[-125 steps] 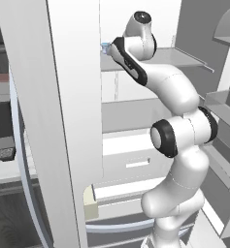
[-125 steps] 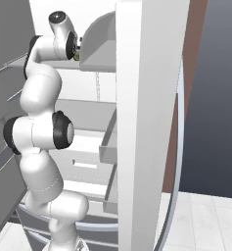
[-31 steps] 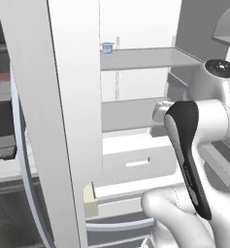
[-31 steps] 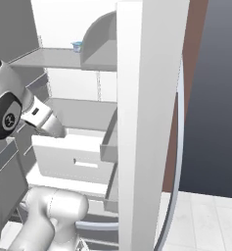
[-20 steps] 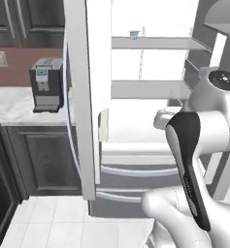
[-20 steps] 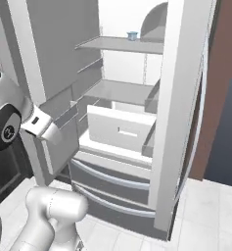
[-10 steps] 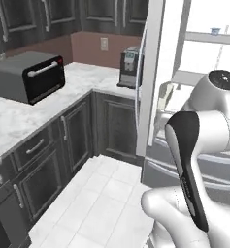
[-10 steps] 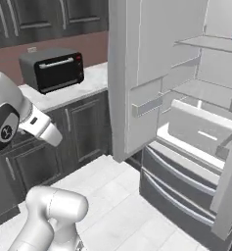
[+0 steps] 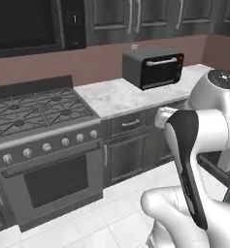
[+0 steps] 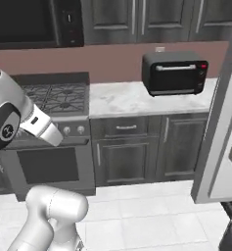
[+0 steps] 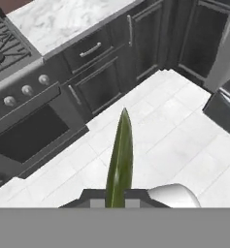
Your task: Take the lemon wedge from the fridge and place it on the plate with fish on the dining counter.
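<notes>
1. One carry leg is under way, I judge: stove (image 9: 39, 114) at ten o'clock, toaster oven (image 9: 154, 66) at one.
2. My gripper (image 11: 120, 202) is clenched on the lemon wedge (image 11: 120, 160), six o'clock in the hand view.
3. Keep the squeeze steady until the plate appears.

light: even, diffuse | shadows: faint | glare: none | focus: soft, low-resolution render
</notes>
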